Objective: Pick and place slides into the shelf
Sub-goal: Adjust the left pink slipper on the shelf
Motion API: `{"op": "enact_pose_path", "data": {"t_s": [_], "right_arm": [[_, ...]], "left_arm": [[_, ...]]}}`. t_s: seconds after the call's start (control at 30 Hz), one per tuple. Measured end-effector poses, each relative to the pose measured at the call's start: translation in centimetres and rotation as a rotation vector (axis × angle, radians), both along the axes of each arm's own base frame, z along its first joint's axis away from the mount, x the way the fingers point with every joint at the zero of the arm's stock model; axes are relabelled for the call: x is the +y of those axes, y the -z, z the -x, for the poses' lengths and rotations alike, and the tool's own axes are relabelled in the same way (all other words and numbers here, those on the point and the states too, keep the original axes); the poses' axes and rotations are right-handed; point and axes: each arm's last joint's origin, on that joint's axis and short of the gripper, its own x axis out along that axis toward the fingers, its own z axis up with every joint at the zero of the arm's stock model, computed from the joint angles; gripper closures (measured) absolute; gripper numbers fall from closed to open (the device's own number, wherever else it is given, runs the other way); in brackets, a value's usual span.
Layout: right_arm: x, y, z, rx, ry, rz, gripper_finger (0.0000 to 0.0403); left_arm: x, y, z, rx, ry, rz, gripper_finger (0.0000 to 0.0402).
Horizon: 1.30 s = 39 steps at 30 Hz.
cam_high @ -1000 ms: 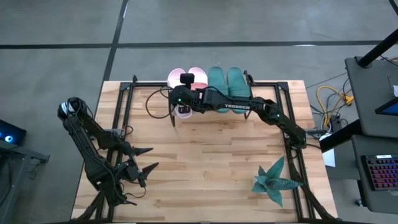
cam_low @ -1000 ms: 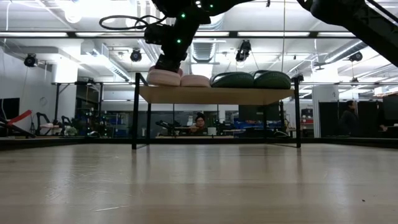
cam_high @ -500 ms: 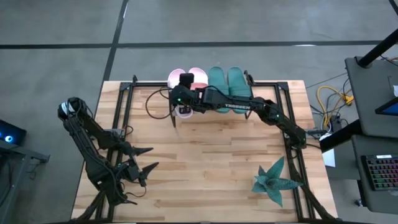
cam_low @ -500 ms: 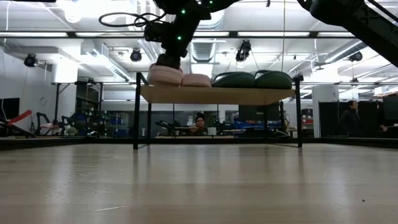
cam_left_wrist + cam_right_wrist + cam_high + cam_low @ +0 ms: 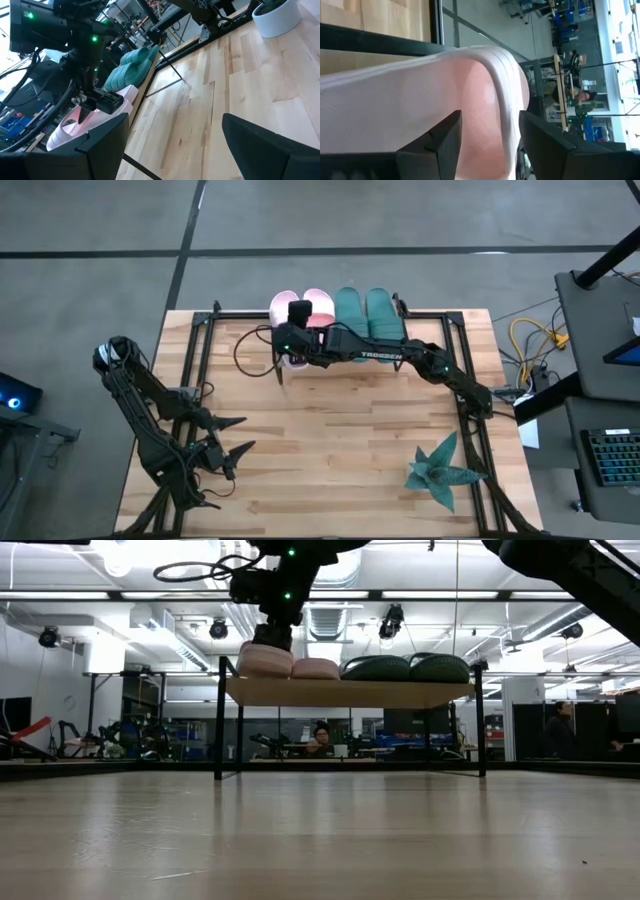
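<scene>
The shelf [image 5: 350,692] stands at the table's far edge on thin black legs. On its board rest two pale pink slides [image 5: 283,304] [image 5: 320,298] and, to their right, two teal slides [image 5: 348,308] [image 5: 380,308], all sole down. My right gripper [image 5: 272,638] hovers open over the left pink slide [image 5: 262,662]. In its wrist view the fingers [image 5: 440,145] stand on either side of that slide's pink upper [image 5: 485,90]. My left gripper [image 5: 240,434] waits open at the near left, holding nothing. My right gripper comes at the left pink slide from above and from the table's right, slanting down, with its fingers apart on either side of the slide's upper [image 5: 492,75]. Whether a finger touches the slide I cannot tell. The slide lies on the shelf board.
A spiky teal plant [image 5: 440,470] stands at the near right. Black frame rails [image 5: 200,350] [image 5: 465,360] run along the table's left and right sides. The wooden table top [image 5: 330,440] between the arms is bare. People sit in the room beyond the shelf.
My right gripper has shifted a little toward the table's left above the shelf. The left pink slide stays on the board.
</scene>
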Motion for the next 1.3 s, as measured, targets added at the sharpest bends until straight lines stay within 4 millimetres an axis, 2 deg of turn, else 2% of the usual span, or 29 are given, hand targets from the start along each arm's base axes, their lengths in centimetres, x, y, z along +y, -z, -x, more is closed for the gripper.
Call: {"op": "enact_pose_path", "data": {"t_s": [0.17, 0.27, 0.4, 0.47, 0.57, 0.73, 0.8, 0.87, 1.0, 1.1, 1.2, 1.3], "right_arm": [[1.5, 0.0, -0.2, 0.001, -0.028, 0.005, 0.0216], [2.5, -0.3, -0.2, 0.027, -0.015, 0.065, 0.0216], [4.1, -1.4, 0.0, 0.07, 0.04, 0.211, 0.0223], [4.9, -2.4, 0.3, 0.044, 0.044, 0.223, 0.0229], [6.0, -4.2, 1.6, -0.032, -0.044, 0.089, 0.0241], [7.2, -7.3, 4.8, -0.142, -0.284, -0.397, 0.0261], [7.8, -7.9, 5.7, -0.128, -0.339, -0.452, 0.0269], [8.6, -7.7, 6.2, -0.089, -0.379, -0.438, 0.0273], [10.5, -5.3, 6.4, -0.002, -0.421, -0.407, 0.0277], [12.4, -3.2, 6.4, -0.03, -0.411, -0.251, 0.0278], [14.5, -1.0, 6.9, -0.073, -0.475, -0.074, 0.0278], [15.1, 1.0, 8.0, -0.131, -0.537, -0.021, 0.0278]], "left_arm": [[0.0, 0.0, 0.0, 0.0, 0.0, 0.0, 0.0098], [0.0, 0.1, 0.0, 0.001, 0.0, -0.001, 0.0098], [0.0, -0.1, 0.0, 0.0, 0.001, -0.001, 0.0098], [0.0, -0.2, 0.0, -0.003, 0.002, -0.02, 0.0098], [0.1, -0.3, 0.1, -0.007, 0.001, -0.025, 0.0098], [0.2, -0.1, 0.2, 0.034, 0.016, -0.021, 0.0098], [0.3, -0.1, 0.3, 0.048, 0.018, -0.042, 0.0098], [0.4, 0.1, 0.4, 0.054, 0.018, -0.051, 0.0098], [0.5, 0.2, 0.5, 0.056, 0.018, -0.054, 0.0098], [0.6, 0.2, 0.5, 0.054, 0.018, -0.051, 0.0098], [0.6, 0.2, 0.5, 0.067, 0.021, -0.032, 0.0098], [0.6, 0.3, 0.5, 0.079, 0.024, -0.023, 0.0098]]}}
